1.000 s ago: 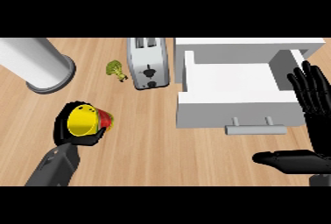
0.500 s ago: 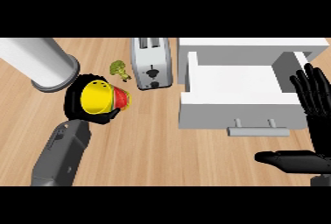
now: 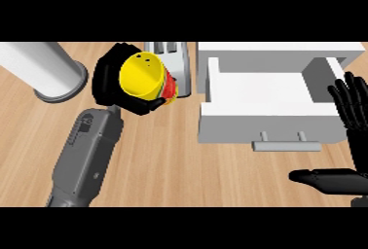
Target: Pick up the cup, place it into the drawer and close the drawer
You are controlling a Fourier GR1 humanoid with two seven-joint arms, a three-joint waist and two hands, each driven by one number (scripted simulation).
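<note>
Above the wooden tabletop [image 3: 165, 155], toward its far left, my left robot hand [image 3: 115, 80] has its black fingers curled round the cup [image 3: 144, 78], which is clamped in that grasp and held off the surface. It is a yellow cup with a red part showing at its lower right side, tilted so that its open mouth faces up toward me; I can see small dark dots inside it. My grey left forearm [image 3: 86, 158] runs up from the lower edge to that hand.

Just behind the cup stands a silver toaster [image 3: 176, 65], partly hidden by the cup and my fingers. To the left of my hand, near but apart from it, is a white cylinder on a grey base [image 3: 43, 68].

At the right sits the white drawer [image 3: 269, 126], pulled open, its inside bare and white, with a grey handle [image 3: 287, 144] on the front face nearest me. The cup is to the left of the drawer, not over it.

My right robot hand [image 3: 352, 104] rests at the right edge beside the drawer, fingers straight and spread, pointing up, with the thumb [image 3: 327, 179] lying out to the left lower down. It holds nothing.
</note>
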